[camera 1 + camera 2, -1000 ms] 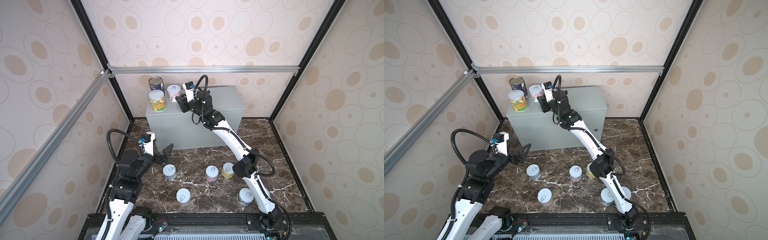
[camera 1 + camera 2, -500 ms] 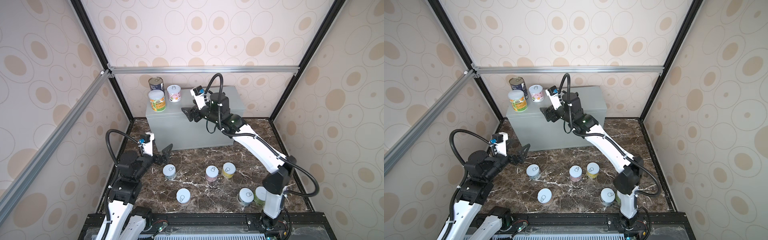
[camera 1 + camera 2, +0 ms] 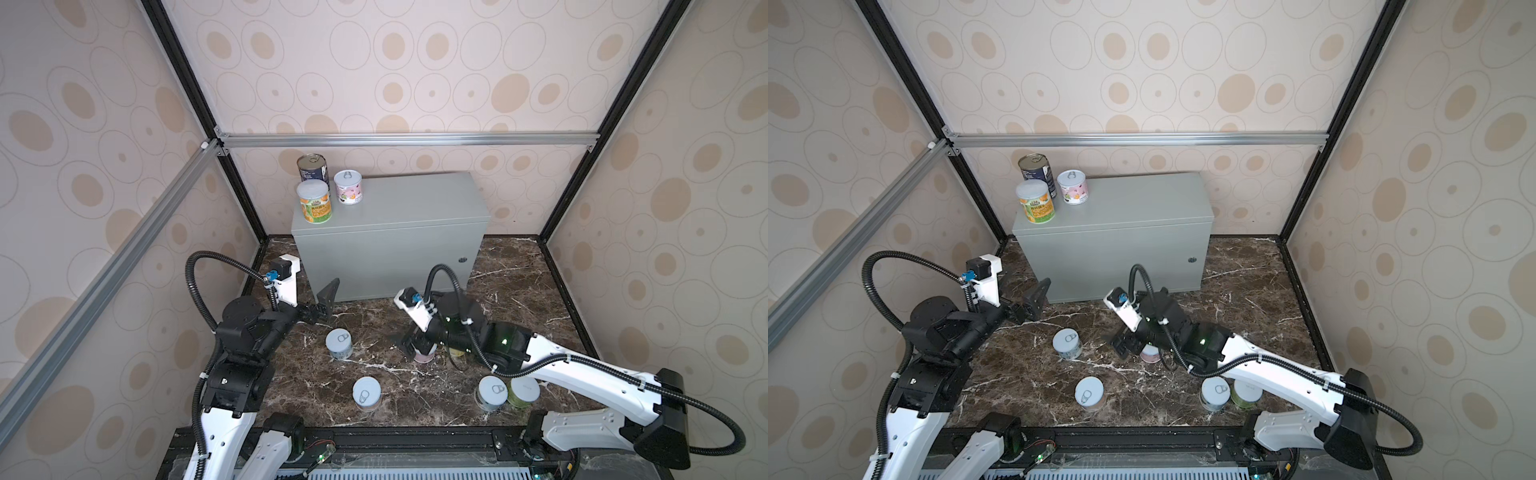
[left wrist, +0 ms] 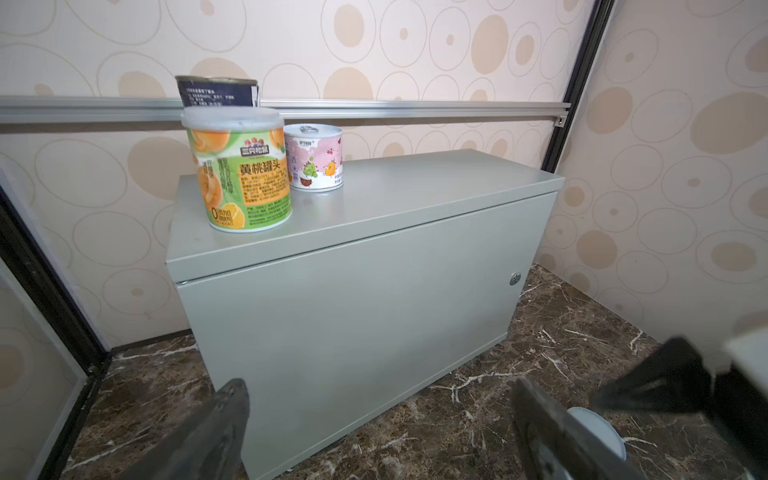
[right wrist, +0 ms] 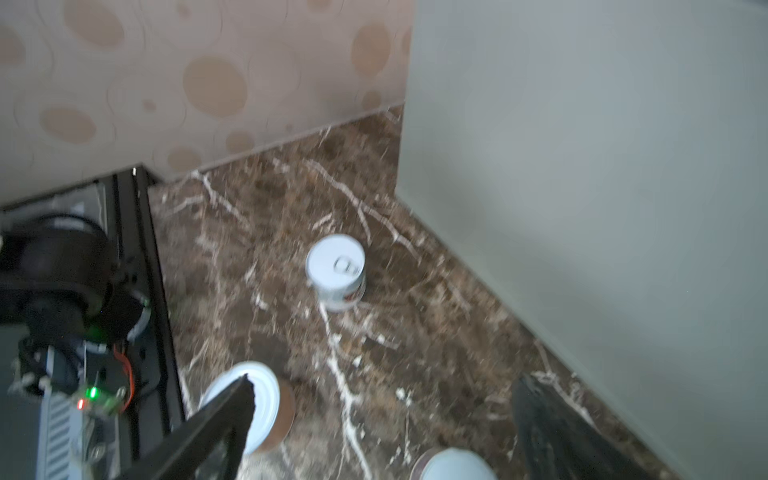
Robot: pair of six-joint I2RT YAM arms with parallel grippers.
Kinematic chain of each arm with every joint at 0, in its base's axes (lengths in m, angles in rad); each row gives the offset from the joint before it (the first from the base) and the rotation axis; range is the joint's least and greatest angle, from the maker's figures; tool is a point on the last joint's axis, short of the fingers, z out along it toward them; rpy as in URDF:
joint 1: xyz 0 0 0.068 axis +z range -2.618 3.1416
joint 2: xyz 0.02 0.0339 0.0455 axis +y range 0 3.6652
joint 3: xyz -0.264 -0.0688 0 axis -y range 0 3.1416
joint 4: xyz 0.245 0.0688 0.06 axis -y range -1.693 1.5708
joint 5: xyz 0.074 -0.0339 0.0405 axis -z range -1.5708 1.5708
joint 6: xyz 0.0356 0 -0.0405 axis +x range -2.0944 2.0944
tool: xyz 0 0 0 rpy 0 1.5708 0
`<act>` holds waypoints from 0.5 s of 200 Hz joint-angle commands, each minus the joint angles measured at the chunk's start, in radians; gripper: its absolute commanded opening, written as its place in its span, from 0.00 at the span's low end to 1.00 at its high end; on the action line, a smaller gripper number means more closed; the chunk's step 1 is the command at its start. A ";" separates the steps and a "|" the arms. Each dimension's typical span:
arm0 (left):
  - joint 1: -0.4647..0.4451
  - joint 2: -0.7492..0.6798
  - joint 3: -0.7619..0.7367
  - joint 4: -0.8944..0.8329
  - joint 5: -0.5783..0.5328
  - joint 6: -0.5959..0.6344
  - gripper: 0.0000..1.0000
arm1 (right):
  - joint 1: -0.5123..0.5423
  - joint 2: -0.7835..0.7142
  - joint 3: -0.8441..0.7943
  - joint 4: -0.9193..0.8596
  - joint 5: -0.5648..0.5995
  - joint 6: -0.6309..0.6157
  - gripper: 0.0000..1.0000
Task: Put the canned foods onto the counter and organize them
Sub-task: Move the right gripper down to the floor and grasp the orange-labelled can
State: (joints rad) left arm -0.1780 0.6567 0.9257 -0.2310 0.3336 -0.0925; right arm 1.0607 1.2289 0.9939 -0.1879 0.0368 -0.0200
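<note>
Three cans stand at the left end of the counter (image 3: 399,208) top: a blue can (image 3: 312,168) at the back, an orange can (image 3: 314,201) in front of it, and a pink can (image 3: 348,187) beside them. Other cans stand on the marble (image 3: 511,282) below. The right gripper (image 3: 409,345) moves fast, well above the marble, jaws wide and empty. The left gripper (image 3: 326,303) hangs near the counter's front left corner, also spread wide and holding nothing.
</note>
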 commanded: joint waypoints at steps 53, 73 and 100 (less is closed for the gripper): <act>-0.003 0.012 0.147 -0.086 0.033 0.058 0.98 | 0.233 0.199 -0.110 0.150 0.048 0.111 1.00; -0.003 0.010 0.166 -0.108 0.019 0.073 0.98 | 0.245 0.274 -0.104 0.179 0.035 0.128 1.00; -0.005 0.004 0.175 -0.116 0.008 0.083 0.98 | 0.254 0.355 -0.079 0.188 0.010 0.140 1.00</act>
State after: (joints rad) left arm -0.1783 0.6712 1.0592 -0.3195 0.3458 -0.0509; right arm 1.3033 1.5341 0.8936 -0.0452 0.0605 0.0895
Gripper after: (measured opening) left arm 0.979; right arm 0.997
